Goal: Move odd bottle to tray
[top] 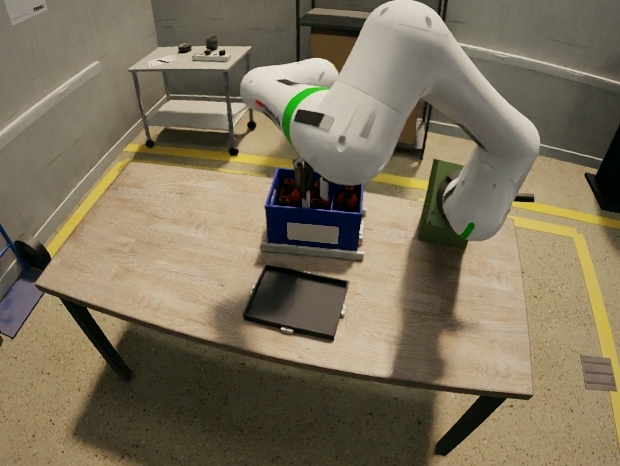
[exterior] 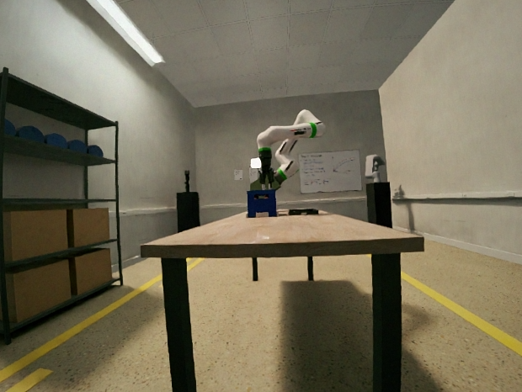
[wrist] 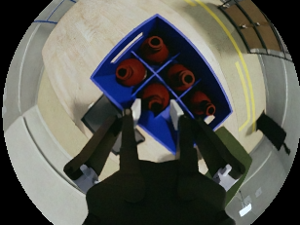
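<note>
The blue crate (top: 314,215) stands mid-table and holds five red-brown bottles in its cells; it also shows in the wrist view (wrist: 162,79). My gripper (top: 313,192) reaches down into the crate. In the wrist view its fingers stand apart on either side of the neck of one near bottle (wrist: 154,96), with gaps to it. The other bottles (wrist: 154,45) (wrist: 129,72) (wrist: 180,77) (wrist: 201,102) stand upright around it. The black tray (top: 295,301) lies empty in front of the crate. The gripper is open.
A grey strip (top: 311,250) lies along the crate's front foot. The arm's green base block (top: 441,202) stands at the right of the table. The arm's bulk hides a small part of the crate's back edge in the top view. A cart (top: 192,90) stands behind the table.
</note>
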Available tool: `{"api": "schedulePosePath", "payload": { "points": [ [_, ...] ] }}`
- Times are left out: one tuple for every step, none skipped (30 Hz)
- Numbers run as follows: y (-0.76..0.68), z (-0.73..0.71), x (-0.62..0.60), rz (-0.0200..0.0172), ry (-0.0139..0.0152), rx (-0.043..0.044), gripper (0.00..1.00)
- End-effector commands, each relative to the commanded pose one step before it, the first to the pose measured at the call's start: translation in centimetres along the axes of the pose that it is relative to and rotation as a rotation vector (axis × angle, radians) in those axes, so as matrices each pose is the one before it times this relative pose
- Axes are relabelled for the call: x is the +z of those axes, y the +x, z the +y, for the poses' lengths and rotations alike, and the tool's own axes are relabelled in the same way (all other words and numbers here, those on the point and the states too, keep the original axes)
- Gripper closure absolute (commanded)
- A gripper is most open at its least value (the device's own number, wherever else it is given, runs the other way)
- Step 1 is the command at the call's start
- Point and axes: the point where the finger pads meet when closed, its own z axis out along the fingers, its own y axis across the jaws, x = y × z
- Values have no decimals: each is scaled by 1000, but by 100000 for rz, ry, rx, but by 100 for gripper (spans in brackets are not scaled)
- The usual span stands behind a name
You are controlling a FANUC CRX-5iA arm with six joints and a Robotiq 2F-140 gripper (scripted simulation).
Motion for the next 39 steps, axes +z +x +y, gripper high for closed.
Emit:
{"api": "schedulePosePath", "payload": {
  "points": [
    [42, 7, -1171, 117, -17, -31, 56],
    [0, 0, -338, 0, 1, -1, 56],
    [0, 0, -345, 0, 0, 0, 56],
    [0, 0, -350, 0, -1, 1, 56],
    [0, 0, -353, 0, 1, -1, 56],
    [0, 0, -353, 0, 0, 0, 56],
    [0, 0, -349, 0, -1, 0, 56],
    [0, 0, -344, 0, 0, 0, 56],
    [0, 0, -335, 0, 0, 0, 56],
    [0, 0, 0, 0, 0, 0, 56],
    [0, 0, 0, 0, 0, 0, 56],
    [0, 0, -324, 0, -1, 0, 56],
    [0, 0, -310, 0, 0, 0, 56],
    [0, 0, -294, 0, 0, 0, 56],
    [0, 0, -276, 0, 0, 0, 56],
    [0, 0, -256, 0, 1, 0, 56],
    [0, 0, -234, 0, 0, 0, 56],
    [0, 0, -211, 0, 0, 0, 56],
    [0, 0, -187, 0, 0, 0, 56],
    [0, 0, -162, 0, -1, 1, 56],
    [0, 0, -138, 0, 1, -1, 56],
    [0, 0, -113, 0, 0, 0, 56],
    [0, 0, -90, 0, 0, 0, 56],
    [0, 0, -68, 0, 0, 0, 56],
    [0, 0, -48, 0, 0, 0, 56],
    [0, 0, -30, 0, 0, 0, 56],
    [0, 0, 0, 0, 0, 0, 56],
    [0, 0, 0, 0, 0, 0, 56],
    [0, 0, -16, 0, 0, 0, 56],
    [0, 0, -6, 0, 0, 0, 56],
    [0, 0, -1, 0, 0, 0, 56],
    [0, 0, 0, 0, 0, 0, 90],
    [0, 0, 0, 0, 0, 0, 90],
    [0, 0, 0, 0, 0, 0, 90],
    [0, 0, 0, 0, 0, 0, 90],
    [0, 0, 0, 0, 0, 0, 90],
    [0, 0, 0, 0, 0, 0, 90],
    [0, 0, 0, 0, 0, 0, 90],
    [0, 0, 0, 0, 0, 0, 90]
  ]
}}
